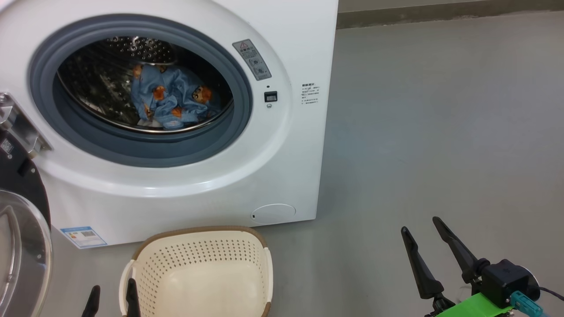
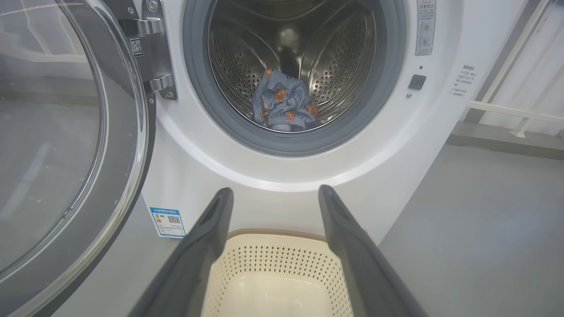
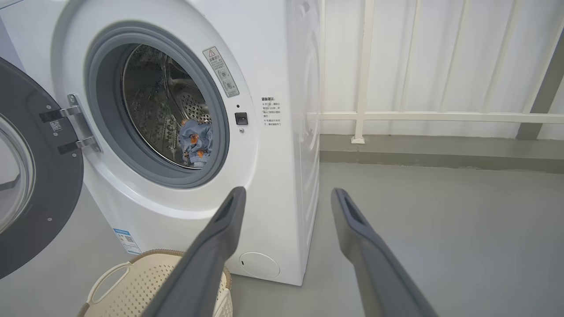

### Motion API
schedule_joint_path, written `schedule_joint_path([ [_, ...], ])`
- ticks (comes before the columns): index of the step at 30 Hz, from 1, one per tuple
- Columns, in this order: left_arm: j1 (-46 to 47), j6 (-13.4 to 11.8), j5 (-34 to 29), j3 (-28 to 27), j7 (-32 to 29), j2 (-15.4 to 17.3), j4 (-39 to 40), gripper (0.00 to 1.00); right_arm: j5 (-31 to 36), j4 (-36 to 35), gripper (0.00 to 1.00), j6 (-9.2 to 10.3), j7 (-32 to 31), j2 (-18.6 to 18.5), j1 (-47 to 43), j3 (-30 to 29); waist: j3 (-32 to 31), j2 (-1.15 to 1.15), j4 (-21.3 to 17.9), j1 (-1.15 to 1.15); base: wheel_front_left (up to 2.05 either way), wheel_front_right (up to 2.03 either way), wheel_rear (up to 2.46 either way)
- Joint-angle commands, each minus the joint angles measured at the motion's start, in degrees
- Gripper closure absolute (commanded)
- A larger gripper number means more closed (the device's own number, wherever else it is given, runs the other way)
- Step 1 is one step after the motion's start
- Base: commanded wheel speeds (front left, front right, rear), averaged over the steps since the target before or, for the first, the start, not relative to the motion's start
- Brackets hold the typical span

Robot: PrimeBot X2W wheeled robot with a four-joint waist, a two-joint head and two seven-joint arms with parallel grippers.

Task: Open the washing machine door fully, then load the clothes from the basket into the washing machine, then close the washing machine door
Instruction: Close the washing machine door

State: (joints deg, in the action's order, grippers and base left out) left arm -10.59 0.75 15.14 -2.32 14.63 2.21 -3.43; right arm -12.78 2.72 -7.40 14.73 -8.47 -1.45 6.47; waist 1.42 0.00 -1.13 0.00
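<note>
Head view: light-blue printed clothes (image 1: 169, 99) lie in the steel drum (image 1: 92, 83) of the white washing machine (image 1: 282, 176); at 6 o'clock, the cream perforated basket (image 1: 198, 259) shows its bare bottom. Unladen, the left pincer (image 1: 112, 301) and right pincer (image 1: 420, 225) gape. Right wrist view adds white railing (image 3: 440, 116) at 3 o'clock.

Left of the washing machine (image 1: 282, 167), the washing machine door (image 1: 22, 246) runs off the head view's edge; the basket (image 1: 198, 230) before it is cropped (label (image 1: 83, 237) print illegible).
</note>
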Motion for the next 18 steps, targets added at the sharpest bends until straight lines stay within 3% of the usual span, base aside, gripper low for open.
schedule_joint_path([
  [1,1.48,-0.31,0.15,-1.83,0.37,0.66,1.50,0.00,-0.15,-1.28,0.00,-0.09,0.27,-0.46,0.80,1.26,0.10,0.00,0.05,0.00,0.00,0.00,0.00],
  [18,1.40,-0.32,-0.12,-1.95,0.37,0.66,2.23,0.00,-0.18,-1.35,0.00,-0.09,0.27,-0.34,0.89,0.97,0.52,0.00,0.32,0.00,0.00,0.00,0.00],
])
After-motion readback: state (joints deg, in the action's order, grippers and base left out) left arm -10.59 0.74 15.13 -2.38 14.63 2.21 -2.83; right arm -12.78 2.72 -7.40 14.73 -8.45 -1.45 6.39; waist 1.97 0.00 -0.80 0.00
